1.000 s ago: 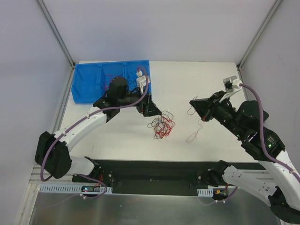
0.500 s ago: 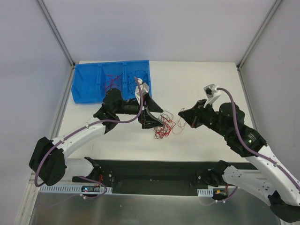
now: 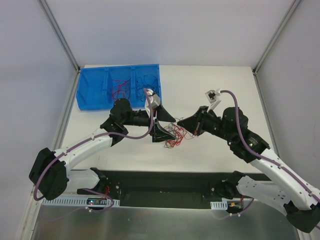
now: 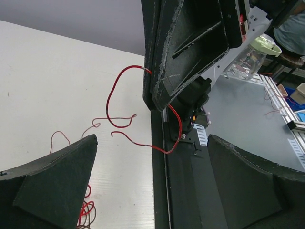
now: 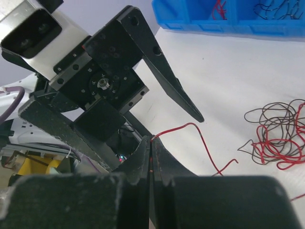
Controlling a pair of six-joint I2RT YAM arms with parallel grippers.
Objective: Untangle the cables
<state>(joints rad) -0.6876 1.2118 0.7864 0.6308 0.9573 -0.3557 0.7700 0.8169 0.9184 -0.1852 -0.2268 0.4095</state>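
Nearest us, the loose tangle of red and black cables (image 3: 173, 137) lies on the bench (image 3: 225, 90), near its middle. Just beyond, our right gripper (image 5: 151, 141) is pinched tight on one red strand (image 5: 189, 125). Our left gripper (image 4: 152, 138) is spread wide beside it, holding nothing. We judge a single strand, already free, is being brought to the left gripper. Next, the left must take that strand. Far left, the blue bin (image 3: 90, 97) holds separated strands.

Left gripper (image 3: 171, 127) spread wide; right gripper (image 5: 150, 145) pinched closed; arms angled inward.
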